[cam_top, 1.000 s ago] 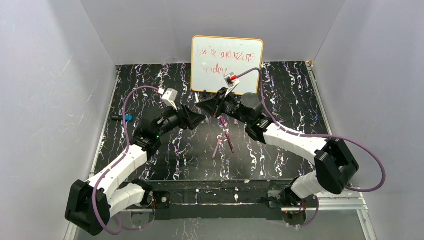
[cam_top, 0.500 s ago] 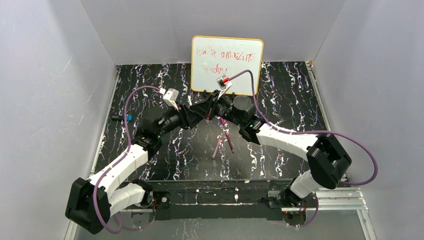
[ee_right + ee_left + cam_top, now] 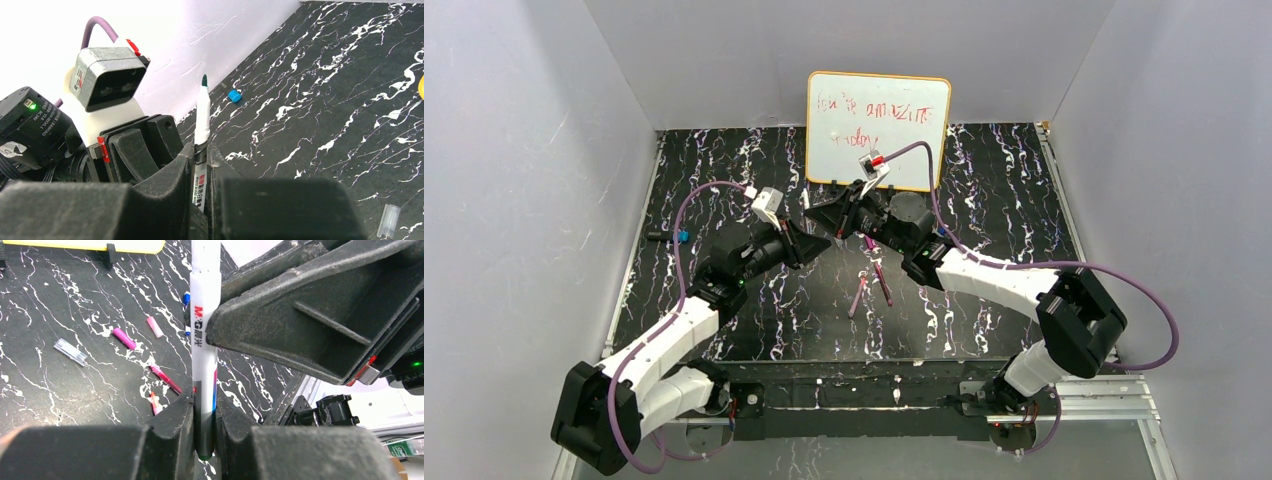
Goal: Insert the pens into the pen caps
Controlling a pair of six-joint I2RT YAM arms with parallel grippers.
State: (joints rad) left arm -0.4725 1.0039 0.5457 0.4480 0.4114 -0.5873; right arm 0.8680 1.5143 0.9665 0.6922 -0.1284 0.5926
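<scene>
jaws: left gripper closed on the tail end of the white pen; right gripper clamped on its body | pen: in the air, green nib uncapped | pink pens: on the mat, 5 o'clock of the grippers | magenta cap, grey cap: on the mat, 3 o'clock of left jaws

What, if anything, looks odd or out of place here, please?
The left claw and right claw both clamp one white pen, its green tip bare. A blue cap lies apart near the left wall.
</scene>
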